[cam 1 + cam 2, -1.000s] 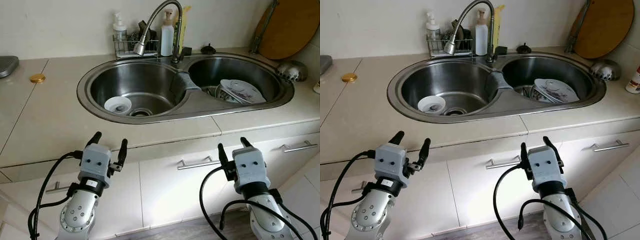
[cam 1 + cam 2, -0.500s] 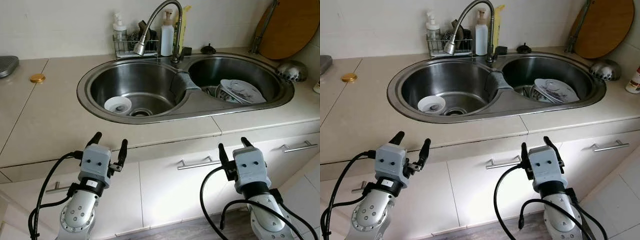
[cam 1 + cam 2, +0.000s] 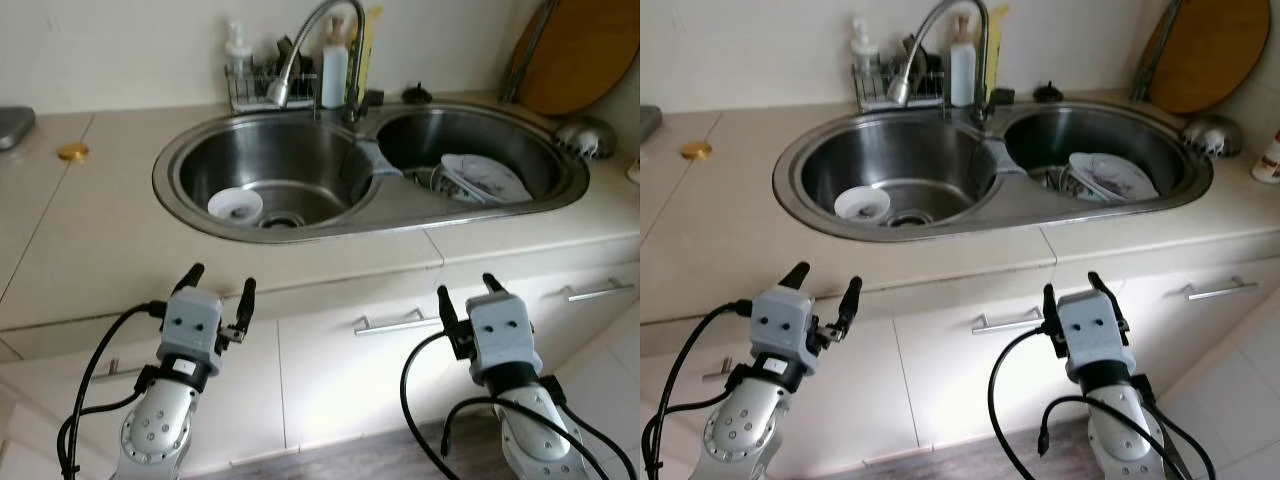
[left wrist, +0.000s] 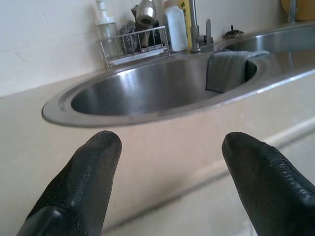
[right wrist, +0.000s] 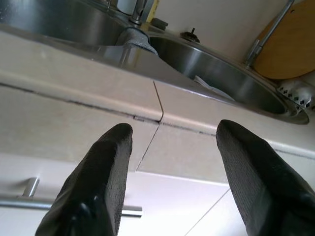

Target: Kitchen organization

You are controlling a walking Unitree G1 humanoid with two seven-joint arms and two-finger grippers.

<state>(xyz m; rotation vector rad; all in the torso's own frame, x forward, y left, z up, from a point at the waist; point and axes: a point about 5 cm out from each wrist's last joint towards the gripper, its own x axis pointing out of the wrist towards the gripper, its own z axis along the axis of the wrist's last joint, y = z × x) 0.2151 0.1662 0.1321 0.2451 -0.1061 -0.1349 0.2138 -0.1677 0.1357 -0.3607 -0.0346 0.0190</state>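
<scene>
Sink: a steel double sink with 2 basins is set into the beige counter, ahead of and above both grippers.
Left basin: a small white bowl is seen on the bottom, just beside the drain.
Right basin: white plates are stacked tilted against one another.
Divider: a grey cloth is draped over the ridge between the 2 basins.
Tap: a curved steel tap is arched over the left basin from the back rim.
Rack: a wire rack is placed behind the sink by the wall, with a pump bottle and a scrubber in it; a white bottle is stood just beside it.
Counter, left: a small gold lid is laid well apart from the sink.
Counter, right: a round wooden board is leaned against the wall, and a steel strainer is laid near it.
Left gripper: held in front of the cabinet below the counter edge, its 2 fingers spread wide, nothing between them.
Right gripper: held before the cabinet under the right basin, above a drawer handle; the fingers are parted wide and nothing is gripped.
</scene>
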